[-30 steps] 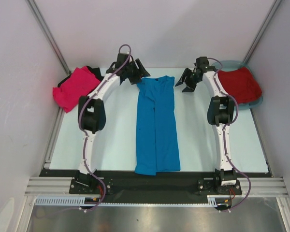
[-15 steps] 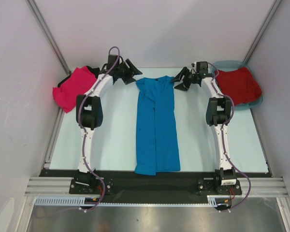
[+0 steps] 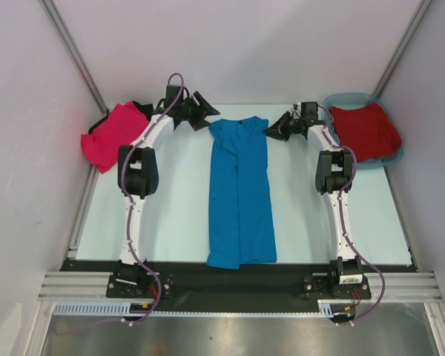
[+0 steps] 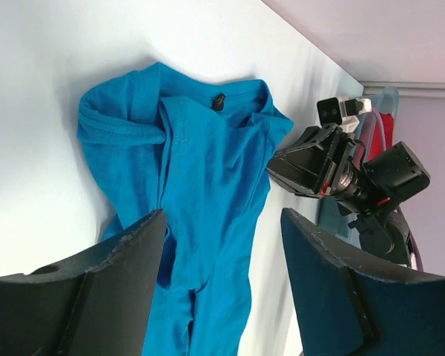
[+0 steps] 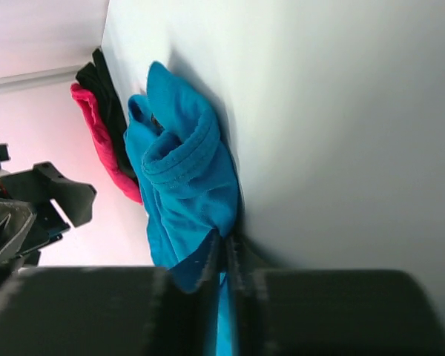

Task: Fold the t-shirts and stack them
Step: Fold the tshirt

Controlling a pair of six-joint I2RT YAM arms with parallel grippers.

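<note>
One blue shirt [image 3: 241, 193], one pink shirt [image 3: 113, 135], one red shirt [image 3: 365, 130], probably one black shirt [image 3: 139, 108], one tub [image 3: 395, 155], two arms [image 3: 136, 174] [image 3: 334, 170].

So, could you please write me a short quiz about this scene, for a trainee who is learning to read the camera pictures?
1. Which gripper is pinching the far end of the blue t-shirt?
2. True or false: the left gripper is shut on cloth.
3. Where does the dark red t-shirt lie?
A) under the blue t-shirt
B) in the teal tub
C) hanging from the left gripper

Key
1. The right gripper; the right wrist view shows blue cloth between its closed fingers.
2. False: its jaws stand wide apart with nothing between them.
3. B
</note>
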